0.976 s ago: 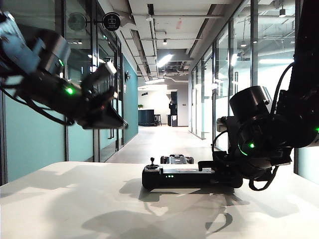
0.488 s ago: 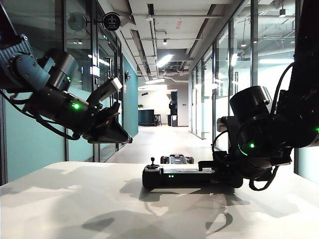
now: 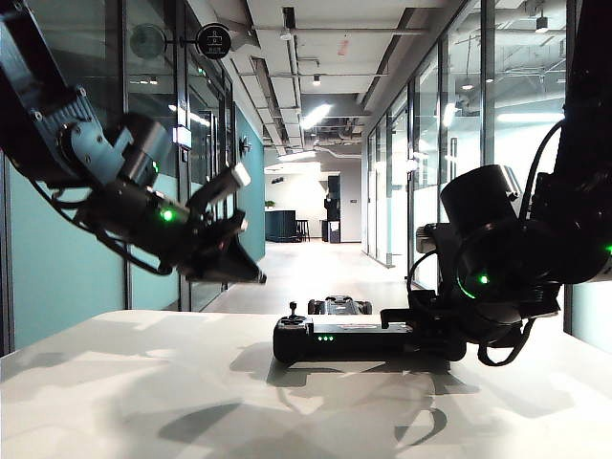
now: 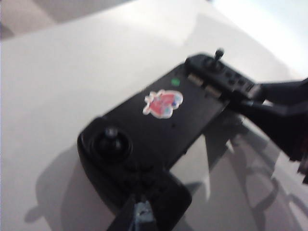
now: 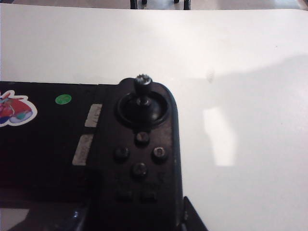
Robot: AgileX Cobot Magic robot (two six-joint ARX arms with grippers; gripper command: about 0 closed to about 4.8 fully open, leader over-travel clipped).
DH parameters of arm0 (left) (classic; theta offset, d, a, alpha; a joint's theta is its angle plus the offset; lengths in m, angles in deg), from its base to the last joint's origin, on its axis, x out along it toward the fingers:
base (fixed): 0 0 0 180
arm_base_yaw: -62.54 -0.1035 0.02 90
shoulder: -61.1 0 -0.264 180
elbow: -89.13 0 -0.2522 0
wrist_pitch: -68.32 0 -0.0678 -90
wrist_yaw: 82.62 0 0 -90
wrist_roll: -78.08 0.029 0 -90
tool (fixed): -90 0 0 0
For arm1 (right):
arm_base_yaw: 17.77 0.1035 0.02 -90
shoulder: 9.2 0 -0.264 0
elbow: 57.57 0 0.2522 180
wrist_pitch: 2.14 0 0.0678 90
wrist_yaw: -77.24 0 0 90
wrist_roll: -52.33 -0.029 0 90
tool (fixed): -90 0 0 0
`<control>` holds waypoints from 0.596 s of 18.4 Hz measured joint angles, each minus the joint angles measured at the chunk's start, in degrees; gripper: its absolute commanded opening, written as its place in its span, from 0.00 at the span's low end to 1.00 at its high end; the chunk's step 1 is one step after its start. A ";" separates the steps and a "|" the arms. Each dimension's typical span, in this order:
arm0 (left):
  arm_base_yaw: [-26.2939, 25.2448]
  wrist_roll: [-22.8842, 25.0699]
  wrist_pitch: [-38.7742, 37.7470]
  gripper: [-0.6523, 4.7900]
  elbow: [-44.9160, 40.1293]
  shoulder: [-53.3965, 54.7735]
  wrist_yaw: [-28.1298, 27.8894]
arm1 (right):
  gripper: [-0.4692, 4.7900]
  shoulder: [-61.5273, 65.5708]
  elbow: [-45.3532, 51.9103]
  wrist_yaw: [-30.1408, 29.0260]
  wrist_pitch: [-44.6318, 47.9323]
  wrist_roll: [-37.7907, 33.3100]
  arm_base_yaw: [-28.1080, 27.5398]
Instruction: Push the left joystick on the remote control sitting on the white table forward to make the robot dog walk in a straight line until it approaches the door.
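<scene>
Your right gripper (image 3: 421, 330) pins the remote control (image 3: 344, 339) while your left gripper (image 3: 244, 268) hangs clear of the left joystick (image 3: 293, 311)

The remote control lies flat on the white table (image 3: 143, 382), and your right gripper clamps its right end, probably so the body stays put when a stick is pushed; the right joystick (image 5: 142, 85) stands untouched beside that grip. Your left gripper hovers above the table, off the remote's left end and apart from the left joystick; it is closed, with nothing in it. The robot dog (image 3: 338, 306) sits just behind the remote, on the corridor floor, facing away
</scene>
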 measured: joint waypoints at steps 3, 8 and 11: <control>0.09 0.20 -0.22 0.11 0.48 1.66 -0.02 | 0.35 0.00 -0.02 0.02 0.00 0.00 0.00; 1.90 0.42 0.04 0.11 3.91 4.87 -0.37 | 0.35 0.00 -0.02 0.02 0.00 0.02 -0.02; 2.16 0.39 -1.09 0.11 7.39 7.58 -0.48 | 0.35 0.00 -0.02 0.02 0.00 0.00 -0.02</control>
